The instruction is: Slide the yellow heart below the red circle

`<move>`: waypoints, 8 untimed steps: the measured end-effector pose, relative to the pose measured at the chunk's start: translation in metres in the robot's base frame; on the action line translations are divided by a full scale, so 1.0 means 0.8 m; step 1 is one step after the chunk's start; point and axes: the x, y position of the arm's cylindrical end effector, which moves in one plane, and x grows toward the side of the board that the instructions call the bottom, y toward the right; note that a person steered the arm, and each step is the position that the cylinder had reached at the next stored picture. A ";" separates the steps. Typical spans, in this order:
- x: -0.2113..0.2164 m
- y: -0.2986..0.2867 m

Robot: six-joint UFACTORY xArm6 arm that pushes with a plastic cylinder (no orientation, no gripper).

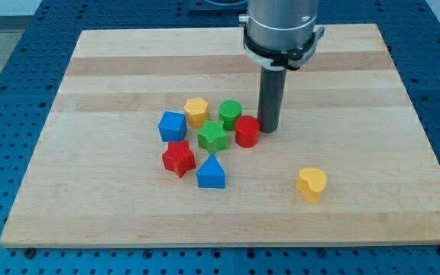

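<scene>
The yellow heart [312, 184] lies alone at the lower right of the wooden board [113, 61]. The red circle [247, 131] stands at the right edge of a cluster of blocks near the board's middle. My tip [270, 128] rests on the board just right of the red circle, close to it or touching it. The heart is well below and to the right of the tip and the red circle.
The cluster left of the red circle holds a green circle [230, 112], a yellow hexagon [196, 111], a blue cube [173, 126], a green star [213, 137], a red star [179, 157] and a blue triangle [211, 173].
</scene>
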 end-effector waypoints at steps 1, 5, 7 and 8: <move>0.000 0.007; 0.109 0.147; 0.164 0.125; 0.164 0.096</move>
